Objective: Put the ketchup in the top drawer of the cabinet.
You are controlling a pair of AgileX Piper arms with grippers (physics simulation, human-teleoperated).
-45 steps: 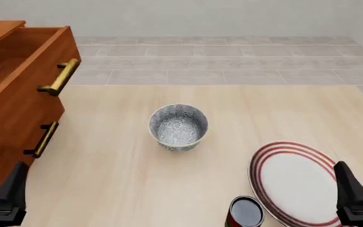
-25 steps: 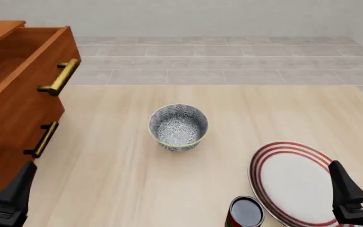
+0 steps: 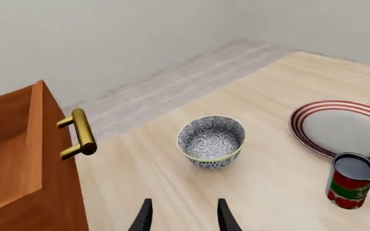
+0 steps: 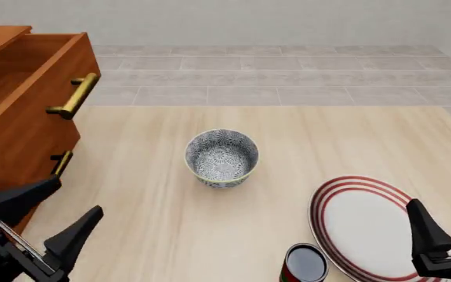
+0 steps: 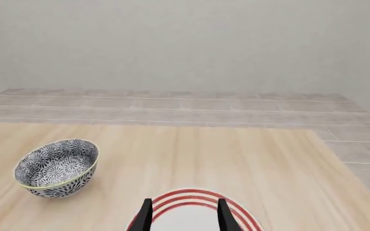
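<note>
Only the left wrist view shows the small cylindrical ketchup can (image 3: 350,181) whole: upright, long axis vertical, dark round top, red-and-green label. It stands ahead and right of the spread, empty left gripper (image 4: 44,218), just left of the spread right gripper (image 4: 450,227).

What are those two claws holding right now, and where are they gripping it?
Nothing. The left gripper and right gripper are both open and empty. The ketchup stands untouched on the table beside the plate.
</note>
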